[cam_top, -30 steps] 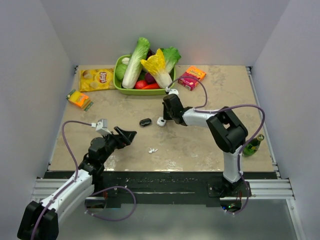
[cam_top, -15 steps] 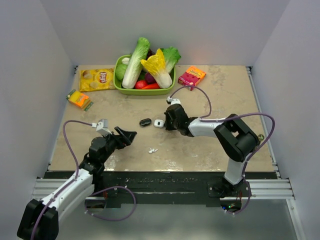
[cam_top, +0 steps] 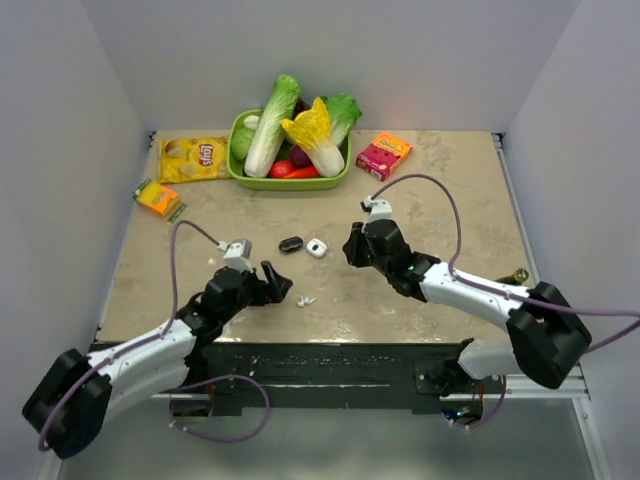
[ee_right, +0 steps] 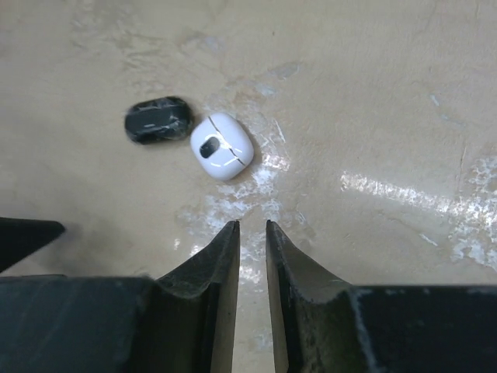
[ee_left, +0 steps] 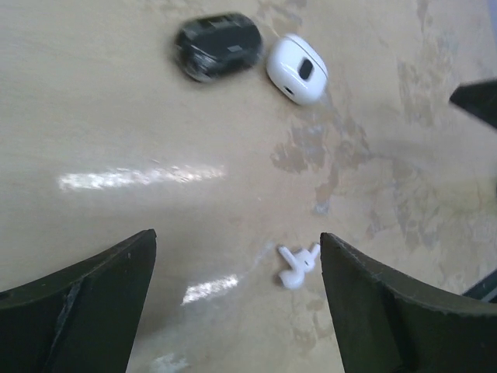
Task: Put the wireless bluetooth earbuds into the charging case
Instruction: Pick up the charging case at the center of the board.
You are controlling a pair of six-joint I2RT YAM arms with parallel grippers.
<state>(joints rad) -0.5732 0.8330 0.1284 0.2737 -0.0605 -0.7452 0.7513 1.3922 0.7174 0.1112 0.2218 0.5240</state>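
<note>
The white charging case (cam_top: 317, 247) (ee_left: 297, 68) (ee_right: 222, 145) lies flat on the table with its dark spot up. Two white earbuds (cam_top: 305, 300) (ee_left: 299, 266) lie together nearer the front edge. My left gripper (cam_top: 281, 286) (ee_left: 237, 237) is wide open just left of the earbuds. In the left wrist view they rest on the table close to the right finger, held by nothing. My right gripper (cam_top: 352, 248) (ee_right: 251, 224) hovers right of the case, a short way off it. Its jaws stand a narrow gap apart with nothing between them.
A black oval object (cam_top: 290, 243) (ee_left: 217, 45) (ee_right: 158, 119) lies just left of the case. At the back are a green basin (cam_top: 290, 183) of vegetables, a yellow chips bag (cam_top: 192, 158), a pink box (cam_top: 384, 155) and an orange pack (cam_top: 158, 198). A green bottle (cam_top: 515, 275) lies at the right edge.
My right gripper has drawn back to the right from the case and parted its jaws slightly. The case shifted a little left. My left arm reached right toward the earbuds and opened wider.
</note>
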